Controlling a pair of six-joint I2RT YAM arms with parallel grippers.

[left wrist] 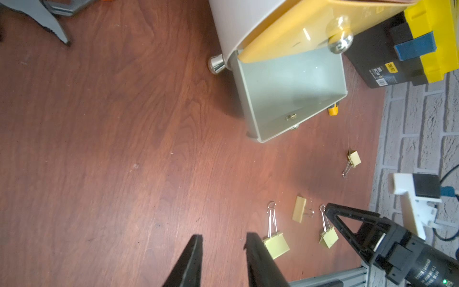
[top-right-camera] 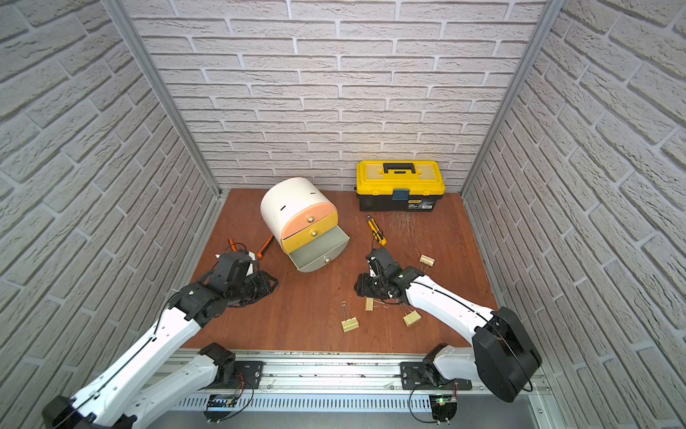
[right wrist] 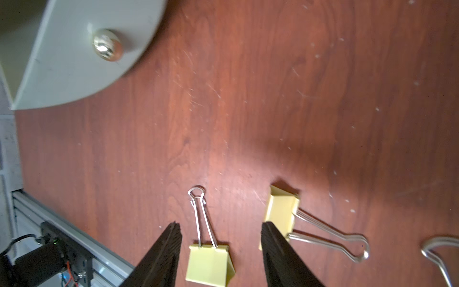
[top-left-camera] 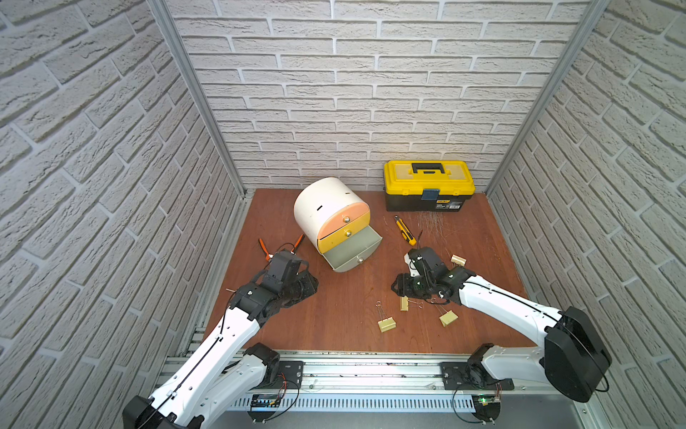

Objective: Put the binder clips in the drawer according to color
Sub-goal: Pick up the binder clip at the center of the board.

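A pale yellow binder clip [right wrist: 210,263] lies below the right gripper's [right wrist: 219,229] parted fingers (untouched).

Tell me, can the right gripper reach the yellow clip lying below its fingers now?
Probably yes. The right gripper is open, with the clip on the bare table below its fingers. Another clip lies close beside that clip and might be bumped.

2 high top views share the table [top-left-camera: 334,315]; wrist cameras look close
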